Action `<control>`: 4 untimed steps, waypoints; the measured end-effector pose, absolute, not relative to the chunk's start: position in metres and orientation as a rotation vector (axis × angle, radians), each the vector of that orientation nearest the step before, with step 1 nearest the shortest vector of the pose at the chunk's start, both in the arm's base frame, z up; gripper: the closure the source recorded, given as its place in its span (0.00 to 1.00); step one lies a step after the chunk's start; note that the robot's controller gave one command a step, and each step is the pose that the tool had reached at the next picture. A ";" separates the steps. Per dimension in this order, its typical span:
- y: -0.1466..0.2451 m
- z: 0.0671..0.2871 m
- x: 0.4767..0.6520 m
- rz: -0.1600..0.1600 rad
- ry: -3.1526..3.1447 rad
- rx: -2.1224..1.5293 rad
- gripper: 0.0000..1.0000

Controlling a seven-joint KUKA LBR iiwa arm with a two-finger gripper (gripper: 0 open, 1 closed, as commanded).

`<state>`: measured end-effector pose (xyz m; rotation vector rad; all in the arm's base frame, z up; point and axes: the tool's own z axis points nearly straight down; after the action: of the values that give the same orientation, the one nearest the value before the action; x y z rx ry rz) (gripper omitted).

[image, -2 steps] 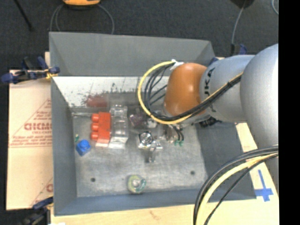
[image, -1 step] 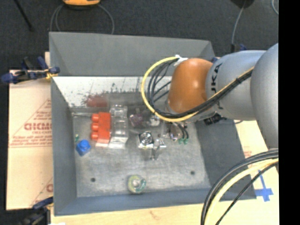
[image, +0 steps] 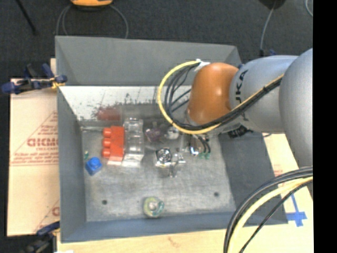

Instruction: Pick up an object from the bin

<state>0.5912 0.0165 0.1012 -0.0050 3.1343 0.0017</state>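
Right now my claw (image: 171, 161) sits low in the middle of the bin (image: 73, 141), just under the big orange cover (image: 210, 94) on the arm's wrist. I see it as a small shiny metal shape close to the grey floor, with a dark shadow below it. I cannot tell if the claw is clenched or let go, because the cover and the yellow and black cables (image: 174, 115) hide its top. I cannot see anything held in it.

Two things lie closest to it. Just to its left is a clear plastic piece (image: 132, 141). It is see-through and boxy and stands a little tall. Up and to the left of the claw is a small purplish lump (image: 155, 135). It is dim, and I cannot make out its shape.

A red block (image: 113, 142) with round bumps lies right against the clear piece, on its left. A little blue thing (image: 93, 165) lies further left, near the bin's left wall. A round greenish thing (image: 152, 207) lies alone near the front wall, well apart from the rest.

Just right of the claw there is a dark bit with some green (image: 199, 149). I cannot tell if it is part of the arm or a loose thing.
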 end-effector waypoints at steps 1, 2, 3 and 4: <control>0.010 0.074 0.596 0.000 3.128 -0.175 0.00; 0.010 0.076 0.598 0.001 3.129 -0.171 0.00; 0.010 0.079 0.601 0.001 3.121 -0.169 1.00; 0.010 0.123 0.603 0.000 3.129 -0.166 1.00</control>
<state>0.6033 0.0097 0.1230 -0.1657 3.1285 0.0000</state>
